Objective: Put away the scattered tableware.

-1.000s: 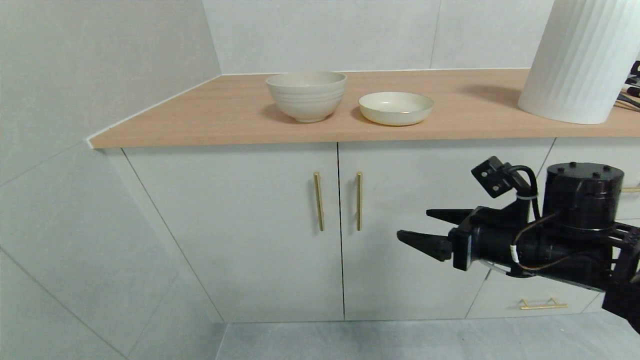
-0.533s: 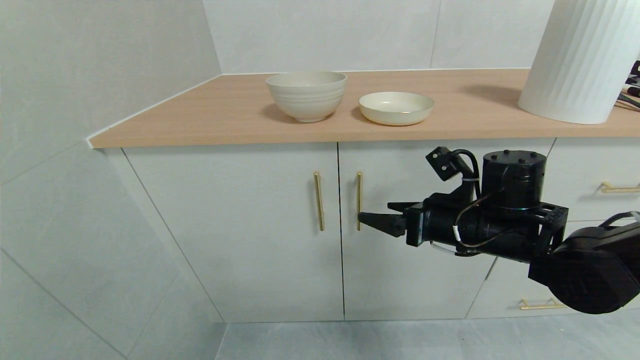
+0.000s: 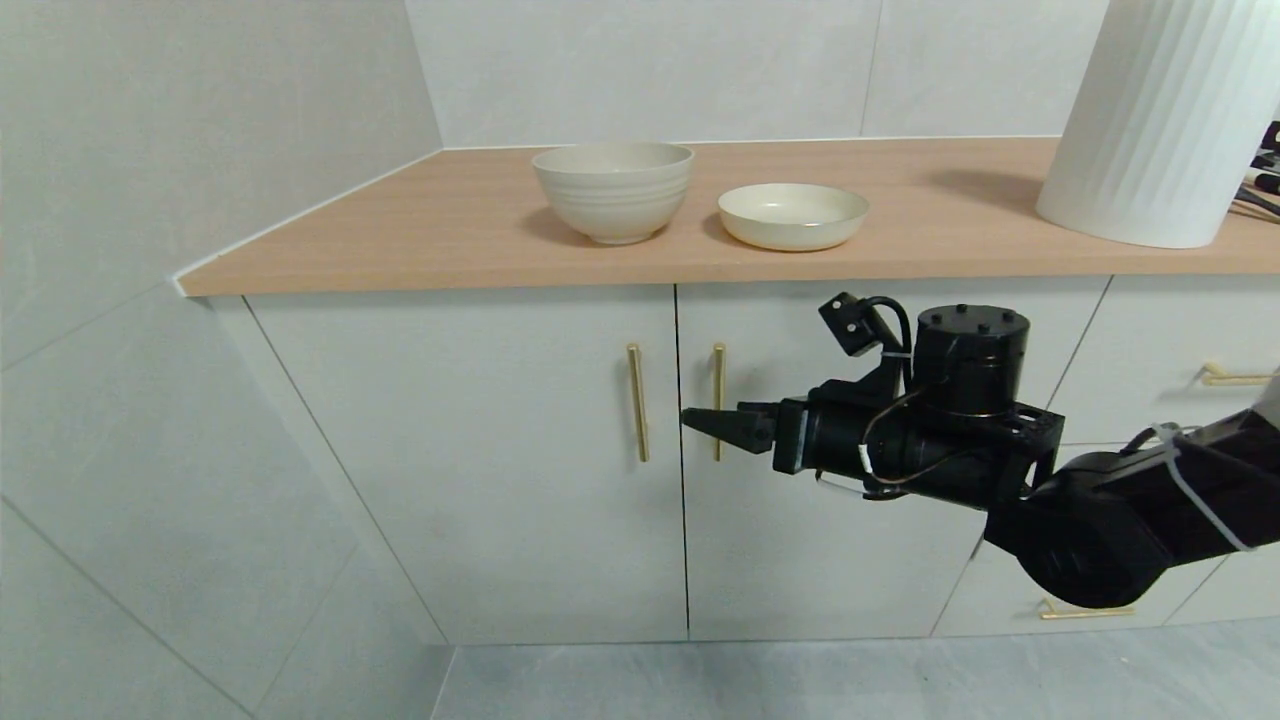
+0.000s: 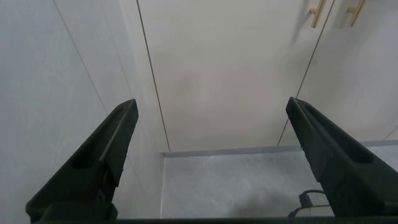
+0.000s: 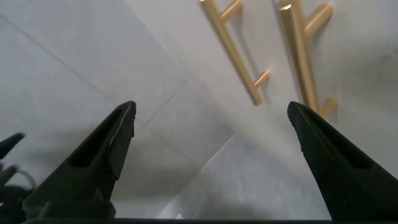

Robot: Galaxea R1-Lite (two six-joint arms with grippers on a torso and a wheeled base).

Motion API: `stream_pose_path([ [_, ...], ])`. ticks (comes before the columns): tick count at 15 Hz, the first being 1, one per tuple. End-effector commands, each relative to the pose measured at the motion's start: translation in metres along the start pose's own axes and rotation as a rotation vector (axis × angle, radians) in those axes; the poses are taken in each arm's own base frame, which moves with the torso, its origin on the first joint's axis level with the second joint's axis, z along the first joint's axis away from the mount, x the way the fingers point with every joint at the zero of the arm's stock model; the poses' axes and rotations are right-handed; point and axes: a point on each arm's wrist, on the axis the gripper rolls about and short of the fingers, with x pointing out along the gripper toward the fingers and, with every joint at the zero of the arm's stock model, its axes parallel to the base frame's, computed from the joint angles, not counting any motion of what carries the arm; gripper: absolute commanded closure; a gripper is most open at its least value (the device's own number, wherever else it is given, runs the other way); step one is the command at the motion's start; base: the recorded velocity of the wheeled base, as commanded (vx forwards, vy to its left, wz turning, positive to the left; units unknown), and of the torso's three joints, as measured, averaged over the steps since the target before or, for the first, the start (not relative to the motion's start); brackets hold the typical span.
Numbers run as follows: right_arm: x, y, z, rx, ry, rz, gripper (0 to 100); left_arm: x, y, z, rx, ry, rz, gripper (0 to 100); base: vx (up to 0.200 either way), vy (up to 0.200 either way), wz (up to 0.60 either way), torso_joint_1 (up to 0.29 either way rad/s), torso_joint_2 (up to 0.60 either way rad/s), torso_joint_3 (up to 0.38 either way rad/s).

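Presently, two pieces of tableware sit on the wooden table (image 3: 450, 240). A deep cream bowl (image 3: 613, 190) with faint rings on its wall stands upright. Just beside it, toward the robot's right and not touching, is a shallow dish (image 3: 792, 215) of paler cream. Both are near the table's front edge, above the pair of cabinet doors (image 3: 470, 460). Both are untouched.

The right gripper (image 3: 715, 413) is held level in front of those doors, below the table edge, pointing toward the robot's left. Its jaws stand open and grip nothing. In the head view its fingertips overlap the right door handle (image 3: 718, 400) and reach the seam between the two doors. Contact with the handle cannot be told from there. The left door handle (image 3: 637, 402) is just beyond the tips.

In the right wrist view the right gripper (image 5: 210, 112) shows both fingers spread wide. The two brass handles (image 5: 235, 53) lie ahead in the gap between them, with neither finger closed on one.

The left gripper (image 4: 211, 106) is low, facing the lower part of the left cabinet door and the grey floor (image 4: 236, 186). Its jaws are also open and hold nothing.

At the far right of the table is a tall white ribbed vessel (image 3: 1160, 120), well apart from the dish.
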Motion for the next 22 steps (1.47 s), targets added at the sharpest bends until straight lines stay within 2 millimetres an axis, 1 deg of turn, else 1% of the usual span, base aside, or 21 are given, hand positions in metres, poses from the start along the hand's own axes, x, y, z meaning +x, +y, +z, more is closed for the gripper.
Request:
stream_pose_path([
  [1,0.016,-0.014,-0.011,0.010,0.019,-0.017,0,0.000,0.000,0.000,-0.001,0.000,0.000,0,0.000,0.000,0.00,0.000,0.00,0.000],
  [5,0.014,-0.024,-0.006,-0.006,-0.029,-0.021,0,0.000,0.000,0.000,-0.001,0.000,0.000,0,0.000,0.000,0.00,0.000,0.00,0.000],
  [7,0.014,-0.024,-0.005,-0.007,-0.033,-0.023,0,0.000,0.000,0.000,0.000,0.000,0.000,0,0.000,0.000,0.00,0.000,0.00,0.000],
  [11,0.019,-0.028,-0.012,-0.004,-0.030,-0.023,0,0.000,0.000,0.000,-0.001,0.000,0.000,0,0.000,0.000,0.00,0.000,0.00,0.000],
  [13,0.023,-0.032,-0.015,-0.018,-0.058,-0.011,0,0.000,0.000,0.000,-0.001,0.000,0.000,0,0.000,0.000,0.00,0.000,0.00,0.000],
  [17,0.029,-0.032,-0.017,-0.021,-0.061,-0.004,0,0.000,0.000,0.000,-0.001,0.000,0.000,0,0.000,0.000,0.00,0.000,0.00,0.000],
  [20,0.030,-0.032,-0.018,-0.018,-0.060,-0.002,0,0.000,0.000,0.000,-0.001,0.000,0.000,0,0.000,0.000,0.00,0.000,0.00,0.000],
  [22,0.035,-0.027,-0.023,-0.028,-0.069,0.020,0,0.000,0.000,0.000,-0.001,0.000,0.000,0,0.000,0.000,0.00,0.000,0.00,0.000],
])
